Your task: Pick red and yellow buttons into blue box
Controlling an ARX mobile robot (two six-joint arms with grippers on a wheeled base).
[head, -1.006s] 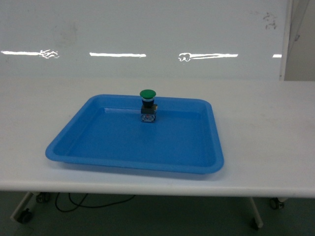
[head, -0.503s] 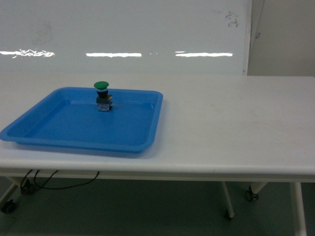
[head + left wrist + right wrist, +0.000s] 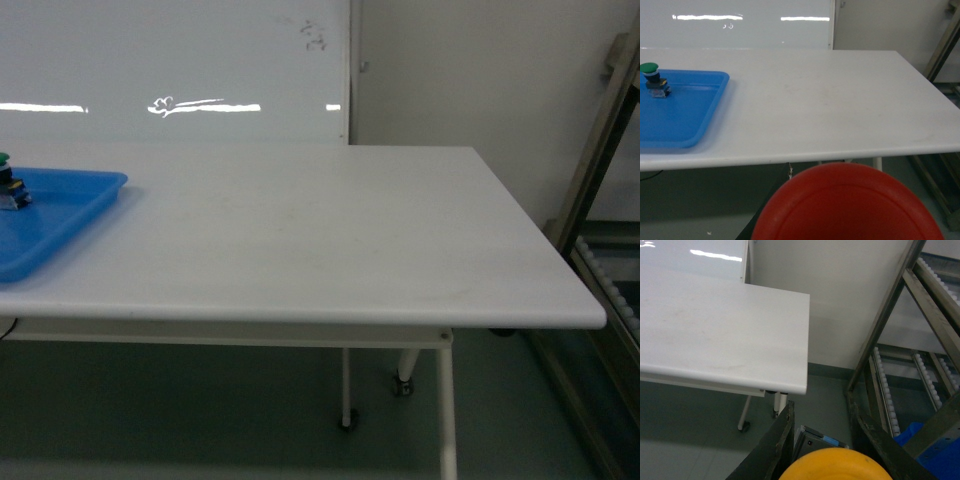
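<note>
The red button's domed cap (image 3: 850,210) fills the bottom of the left wrist view, held in my left gripper (image 3: 832,167); only one black finger (image 3: 771,200) shows beside it. The yellow button (image 3: 835,466) sits between the two black fingers of my right gripper (image 3: 821,405), its block base (image 3: 817,442) showing in front of the cap. Both grippers hang below the table's front edge. The blue box (image 3: 45,215) is a shallow tray at the table's left, also in the left wrist view as the blue box (image 3: 690,112). Neither gripper appears in the head view.
A green-capped button (image 3: 651,72) stands near the middle of the tray's far side, green-capped button (image 3: 8,185). The white table (image 3: 300,240) ends at the right, near a metal roller rack (image 3: 900,325). A blue bin (image 3: 935,450) sits low beside the rack.
The head view has swung to the right: the tray with the green button slid from the middle to the left edge, and the table's right end and the rack came into sight.
</note>
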